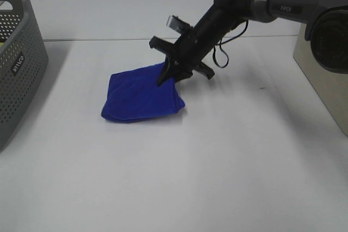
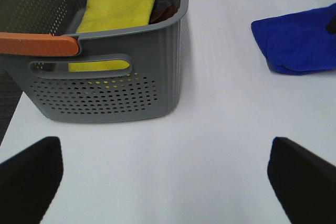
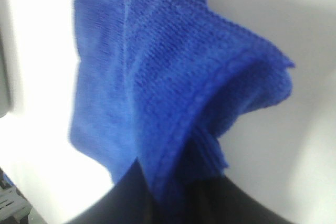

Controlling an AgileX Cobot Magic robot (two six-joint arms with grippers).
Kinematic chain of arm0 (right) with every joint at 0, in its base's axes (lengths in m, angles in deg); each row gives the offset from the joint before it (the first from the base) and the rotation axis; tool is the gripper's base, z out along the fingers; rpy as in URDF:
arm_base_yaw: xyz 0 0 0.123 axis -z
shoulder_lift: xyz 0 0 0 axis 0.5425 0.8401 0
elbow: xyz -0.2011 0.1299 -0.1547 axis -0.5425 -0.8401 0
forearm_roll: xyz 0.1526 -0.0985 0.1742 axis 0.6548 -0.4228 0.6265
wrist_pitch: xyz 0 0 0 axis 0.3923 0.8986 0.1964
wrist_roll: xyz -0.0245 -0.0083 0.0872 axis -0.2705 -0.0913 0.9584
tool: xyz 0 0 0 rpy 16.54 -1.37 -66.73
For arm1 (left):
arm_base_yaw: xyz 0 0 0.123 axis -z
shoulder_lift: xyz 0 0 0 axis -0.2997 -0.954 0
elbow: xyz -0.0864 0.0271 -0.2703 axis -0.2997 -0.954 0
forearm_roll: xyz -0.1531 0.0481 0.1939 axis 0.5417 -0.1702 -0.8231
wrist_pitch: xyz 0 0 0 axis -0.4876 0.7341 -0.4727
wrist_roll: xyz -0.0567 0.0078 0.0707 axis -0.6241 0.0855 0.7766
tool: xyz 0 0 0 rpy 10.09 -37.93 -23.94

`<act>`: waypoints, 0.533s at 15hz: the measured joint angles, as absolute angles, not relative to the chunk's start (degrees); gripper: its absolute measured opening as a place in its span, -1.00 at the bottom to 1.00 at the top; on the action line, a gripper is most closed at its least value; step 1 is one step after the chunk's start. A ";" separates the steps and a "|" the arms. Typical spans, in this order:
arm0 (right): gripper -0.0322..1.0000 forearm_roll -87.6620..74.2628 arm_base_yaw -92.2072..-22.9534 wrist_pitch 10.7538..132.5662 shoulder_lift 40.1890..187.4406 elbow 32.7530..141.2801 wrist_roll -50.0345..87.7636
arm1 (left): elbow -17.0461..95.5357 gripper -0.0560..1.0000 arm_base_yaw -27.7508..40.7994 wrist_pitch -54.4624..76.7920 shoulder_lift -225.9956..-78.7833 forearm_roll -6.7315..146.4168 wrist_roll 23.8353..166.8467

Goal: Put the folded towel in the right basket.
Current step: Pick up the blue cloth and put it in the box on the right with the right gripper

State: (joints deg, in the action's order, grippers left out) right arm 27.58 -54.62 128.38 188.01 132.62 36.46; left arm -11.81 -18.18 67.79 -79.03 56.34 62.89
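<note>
The folded blue towel lies on the white table, left of centre. My right gripper reaches in from the upper right and is shut on the towel's far right edge. In the right wrist view the towel fills the frame, with its fold pinched between the dark fingers. The right basket is beige and stands at the table's right edge, only partly in view. My left gripper is open and empty above bare table. The towel lies well ahead of it to one side.
A grey perforated basket stands at the table's left edge. In the left wrist view the grey basket holds a yellow towel, and an orange bar crosses its near rim. A table seam runs behind the towel.
</note>
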 joint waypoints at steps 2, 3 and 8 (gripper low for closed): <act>-0.71 27.40 -49.87 131.25 184.92 148.55 38.86 | -11.81 0.98 -18.18 67.79 -79.03 56.34 62.89; -0.71 26.60 -47.63 131.31 182.05 151.13 39.44 | -11.81 0.98 -18.18 67.79 -79.03 56.34 62.89; -0.71 10.67 -31.02 131.71 162.98 152.84 40.87 | -11.81 0.98 -18.18 67.79 -79.03 56.34 62.89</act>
